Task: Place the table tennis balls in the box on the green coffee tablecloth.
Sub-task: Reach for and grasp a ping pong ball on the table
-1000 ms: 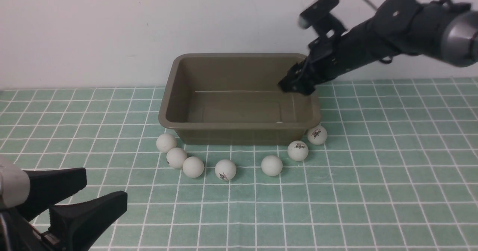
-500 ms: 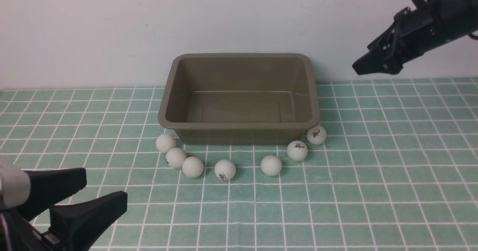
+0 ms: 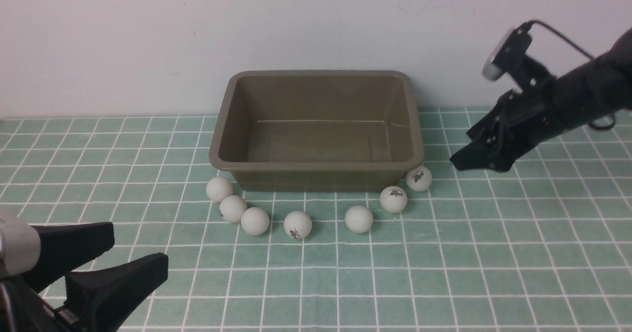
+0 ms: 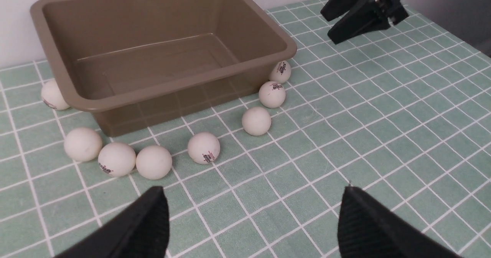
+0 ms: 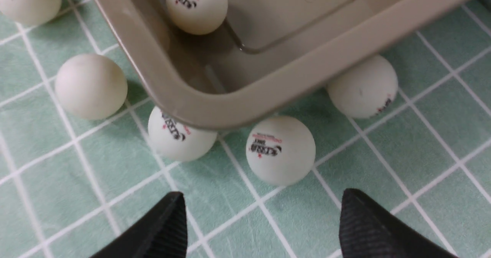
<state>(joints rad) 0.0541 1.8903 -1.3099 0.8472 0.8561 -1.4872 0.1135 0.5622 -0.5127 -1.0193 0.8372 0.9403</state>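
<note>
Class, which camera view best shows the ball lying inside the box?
The right wrist view: the ball lies near a corner of the box, logo showing. In the front and left wrist views the box's near wall hides it.

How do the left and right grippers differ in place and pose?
The left gripper sits at the near left, far from the box; the right gripper hangs by the box's near right corner. Left's fingers point rightward; right's slant down-left toward the balls. Both are black, open, empty.
</note>
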